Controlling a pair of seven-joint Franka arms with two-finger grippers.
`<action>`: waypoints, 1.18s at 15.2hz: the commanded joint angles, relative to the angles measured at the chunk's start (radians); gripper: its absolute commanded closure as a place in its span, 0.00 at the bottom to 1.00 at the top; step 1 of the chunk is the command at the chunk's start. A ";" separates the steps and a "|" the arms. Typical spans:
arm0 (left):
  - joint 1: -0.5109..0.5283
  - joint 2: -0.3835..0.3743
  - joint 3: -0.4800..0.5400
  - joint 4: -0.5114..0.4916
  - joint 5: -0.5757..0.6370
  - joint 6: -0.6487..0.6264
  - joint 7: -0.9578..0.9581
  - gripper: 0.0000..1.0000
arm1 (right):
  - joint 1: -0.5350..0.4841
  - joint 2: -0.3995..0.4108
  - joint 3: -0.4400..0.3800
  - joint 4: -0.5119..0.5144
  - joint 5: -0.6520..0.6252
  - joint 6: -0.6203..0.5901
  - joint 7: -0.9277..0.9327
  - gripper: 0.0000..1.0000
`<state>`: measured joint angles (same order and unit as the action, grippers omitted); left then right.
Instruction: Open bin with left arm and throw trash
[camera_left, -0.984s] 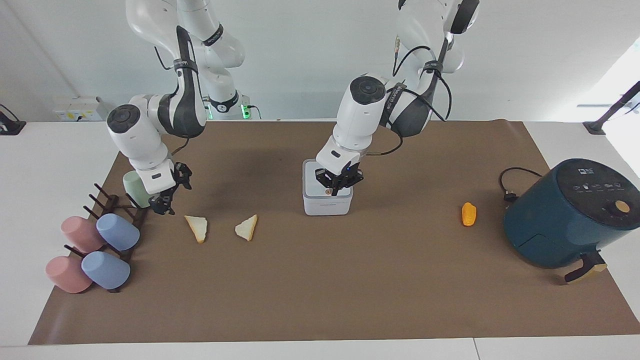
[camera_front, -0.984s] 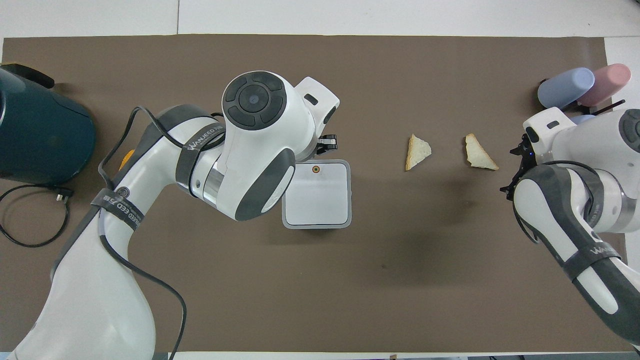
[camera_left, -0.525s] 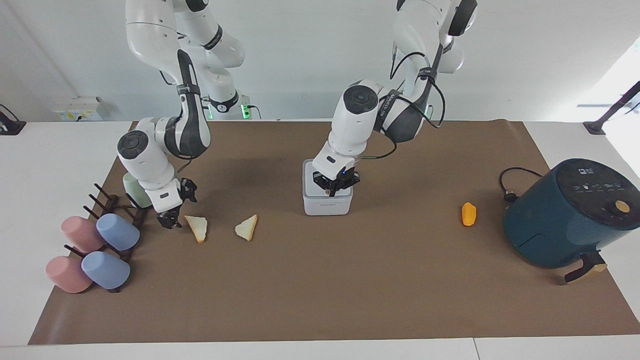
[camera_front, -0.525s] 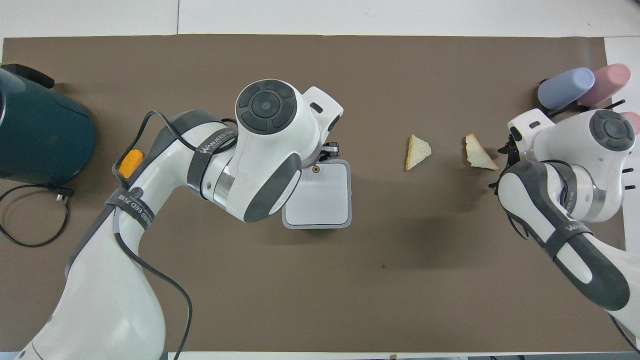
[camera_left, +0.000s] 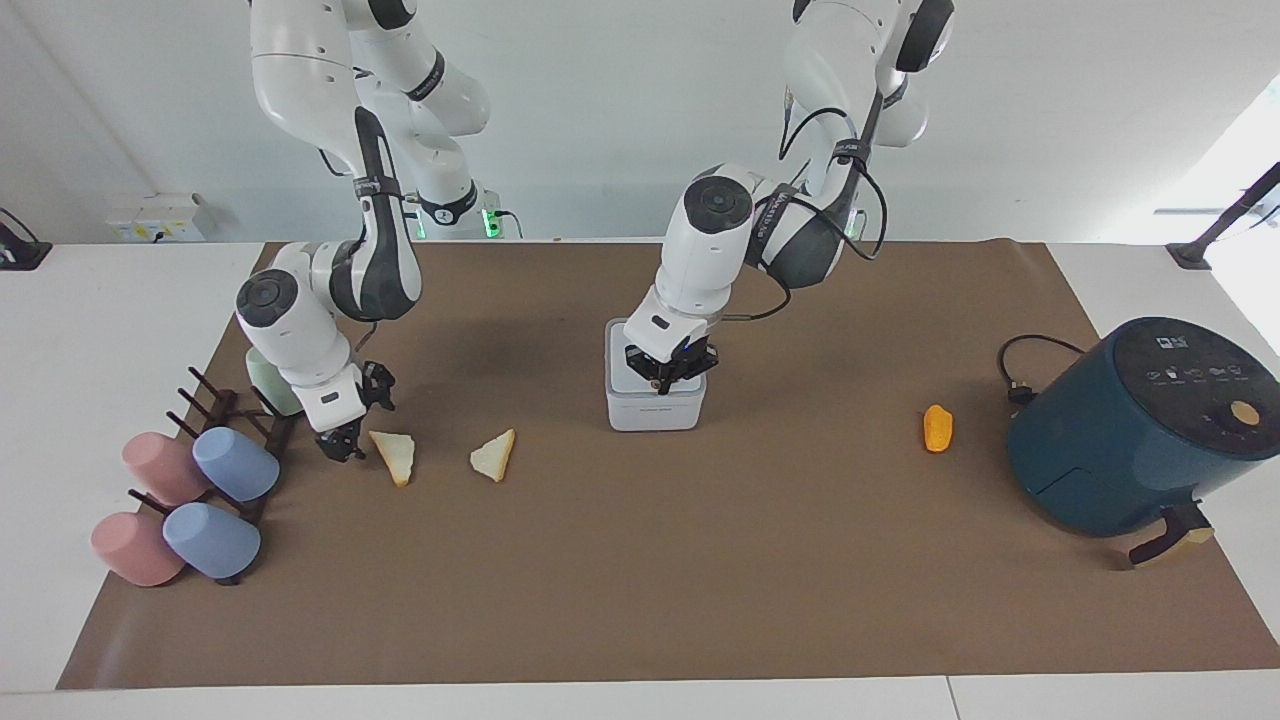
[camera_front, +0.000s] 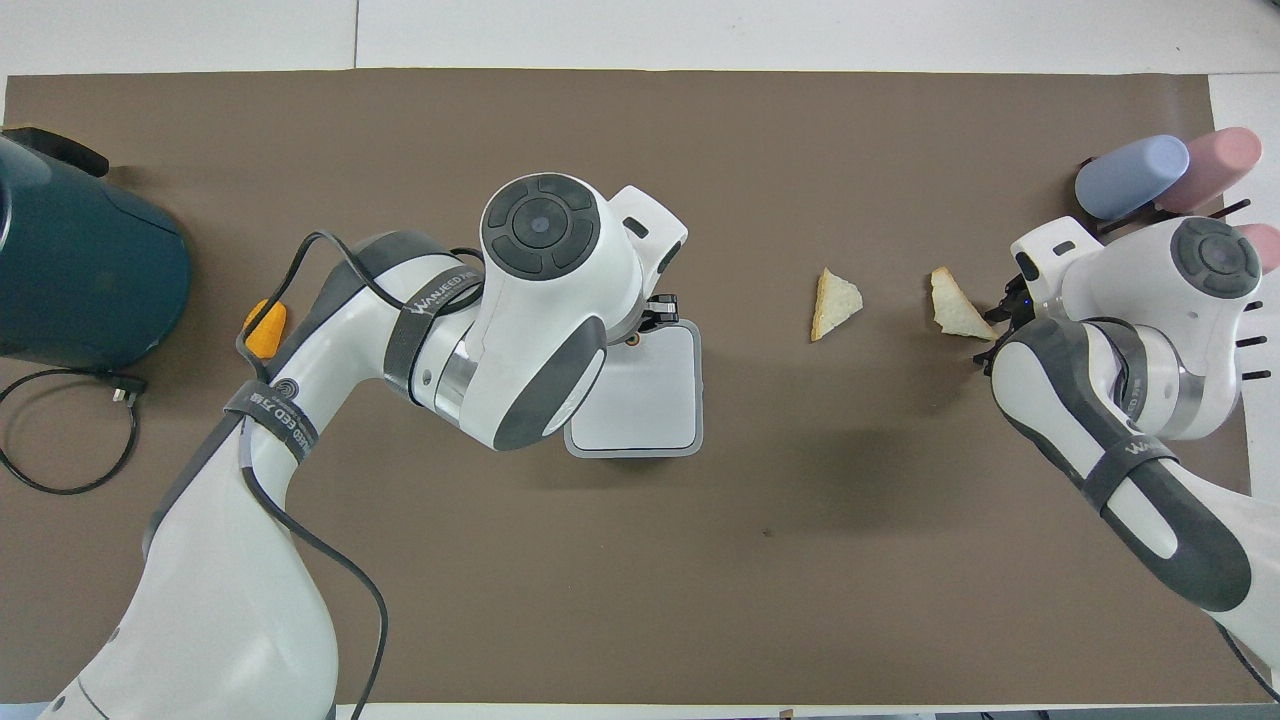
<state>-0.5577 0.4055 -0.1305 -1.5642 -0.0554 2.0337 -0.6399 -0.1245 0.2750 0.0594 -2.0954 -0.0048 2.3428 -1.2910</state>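
White bin (camera_left: 655, 400) lid half hidden under left claw (camera_left: 663, 378)

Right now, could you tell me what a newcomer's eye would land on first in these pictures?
Probably the left claw, pressed down on the lid of the white bin at the middle of the mat. Next, the right claw, low beside one of two bread triangles, near the cup rack. Last, the big teal air fryer at the left arm's end, with an orange food piece beside it.
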 joint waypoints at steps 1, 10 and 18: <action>-0.019 -0.014 0.014 -0.043 0.005 0.033 -0.012 1.00 | -0.006 0.003 0.011 0.003 -0.006 0.007 -0.016 1.00; -0.045 -0.011 0.014 -0.079 0.025 0.042 -0.012 1.00 | -0.004 -0.055 0.011 0.003 -0.006 -0.022 0.018 1.00; -0.047 -0.013 0.014 -0.143 0.062 0.092 -0.012 1.00 | -0.003 -0.206 0.017 0.011 -0.004 -0.186 0.314 1.00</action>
<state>-0.5785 0.3826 -0.1291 -1.6121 -0.0153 2.0857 -0.6398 -0.1233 0.1090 0.0666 -2.0785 -0.0048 2.1972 -1.0603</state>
